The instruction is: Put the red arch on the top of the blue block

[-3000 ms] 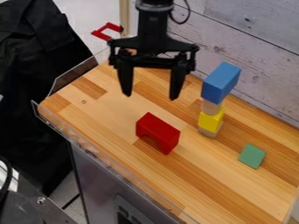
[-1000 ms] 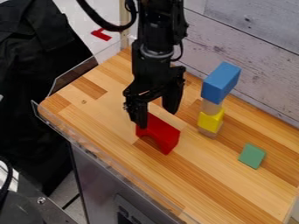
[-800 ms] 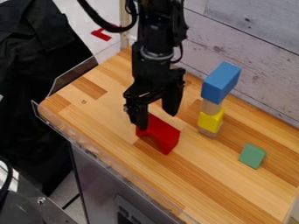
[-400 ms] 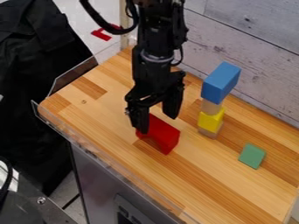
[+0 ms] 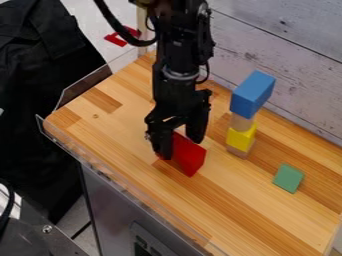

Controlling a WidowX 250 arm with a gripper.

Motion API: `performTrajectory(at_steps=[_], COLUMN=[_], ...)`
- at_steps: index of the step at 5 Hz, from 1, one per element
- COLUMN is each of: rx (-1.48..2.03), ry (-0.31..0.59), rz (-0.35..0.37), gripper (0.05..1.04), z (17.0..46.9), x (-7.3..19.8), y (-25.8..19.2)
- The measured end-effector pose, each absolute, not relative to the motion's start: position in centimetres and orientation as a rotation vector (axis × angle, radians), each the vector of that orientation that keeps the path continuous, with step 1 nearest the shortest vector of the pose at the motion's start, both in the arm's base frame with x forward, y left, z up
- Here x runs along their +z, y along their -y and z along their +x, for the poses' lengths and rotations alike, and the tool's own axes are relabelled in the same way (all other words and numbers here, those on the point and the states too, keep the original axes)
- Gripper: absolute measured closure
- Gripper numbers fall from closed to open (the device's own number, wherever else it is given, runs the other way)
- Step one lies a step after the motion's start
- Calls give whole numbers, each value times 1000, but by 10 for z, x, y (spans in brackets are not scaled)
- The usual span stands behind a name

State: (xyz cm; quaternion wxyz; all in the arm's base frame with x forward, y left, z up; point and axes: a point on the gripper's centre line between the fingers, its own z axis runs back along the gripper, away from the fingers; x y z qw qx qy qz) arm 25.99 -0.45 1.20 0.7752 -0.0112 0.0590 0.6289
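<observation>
My gripper (image 5: 180, 150) hangs low over the left end of the red arch (image 5: 190, 156), open, with one finger in front of the arch and the other behind it. The arch is tipped on the wooden table, its left part hidden by the near finger. To the right, the blue block (image 5: 252, 94) lies on top of a stack, above a plain wood piece (image 5: 241, 123) and a yellow block (image 5: 241, 137), with another wood piece (image 5: 238, 152) at the bottom.
A green block (image 5: 288, 178) lies on the table (image 5: 234, 210) to the right of the stack. A whitewashed plank wall (image 5: 287, 55) runs behind, and a clear plastic rim (image 5: 107, 172) follows the table's front left edge.
Since the oldest frame my gripper has turned and come down over the arch. Over the last second it has sunk further around the arch's left end. The arch has tipped; the stack has not moved.
</observation>
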Motion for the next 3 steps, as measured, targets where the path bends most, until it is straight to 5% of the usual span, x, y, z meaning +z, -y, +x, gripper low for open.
performTrajectory(at_steps=[1,3], rx=[1354,1261], ry=[-132,-102], rz=[-22,-23], gripper=[501,528], z=[259,253], x=[11,31], y=[5,2])
